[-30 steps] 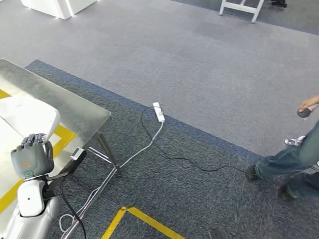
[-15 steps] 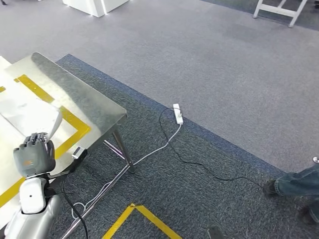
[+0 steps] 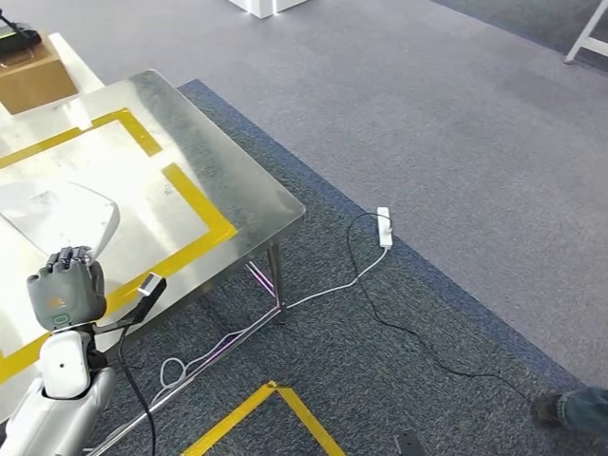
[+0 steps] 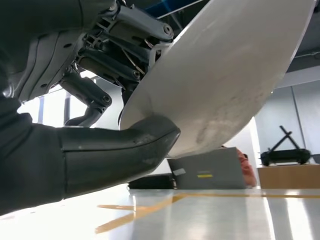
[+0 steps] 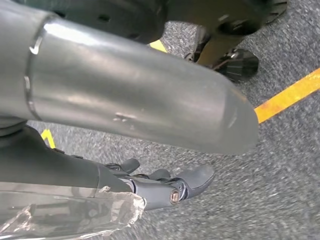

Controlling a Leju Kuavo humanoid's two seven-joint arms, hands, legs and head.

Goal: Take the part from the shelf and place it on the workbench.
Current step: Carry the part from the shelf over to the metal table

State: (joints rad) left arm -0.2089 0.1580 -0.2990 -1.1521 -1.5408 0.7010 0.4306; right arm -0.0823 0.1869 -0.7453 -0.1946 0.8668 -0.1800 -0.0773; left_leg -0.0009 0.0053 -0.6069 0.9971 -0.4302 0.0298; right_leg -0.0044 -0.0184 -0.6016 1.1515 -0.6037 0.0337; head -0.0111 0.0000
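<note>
The left hand (image 3: 66,288) grips a flat white panel-like part (image 3: 61,215), its dark fingers curled over the near edge while the thick grey thumb (image 4: 124,150) presses the underside, as the left wrist view shows; the part (image 4: 226,75) is held tilted above the steel worktop (image 3: 215,171), not resting on it, over the area framed by yellow tape (image 3: 194,204) on the worktop. A small black and silver device (image 3: 149,285) is mounted on the left wrist, with a dark cable hanging from it. Beyond the far edge of the worktop stands a brown cardboard box (image 3: 32,81). On the dark carpet beside the worktop's leg (image 3: 275,280) lies a white power strip (image 3: 385,227), its white cord running under the worktop and a black cable (image 3: 430,347) trailing away across the floor. Yellow floor tape (image 3: 265,413) marks a corner near the robot. A person's shoe and trouser cuff (image 3: 570,410) show at the right edge. In the right wrist view the right hand (image 5: 166,185) hangs over the carpet with fingers loosely extended and apart, holding nothing
</note>
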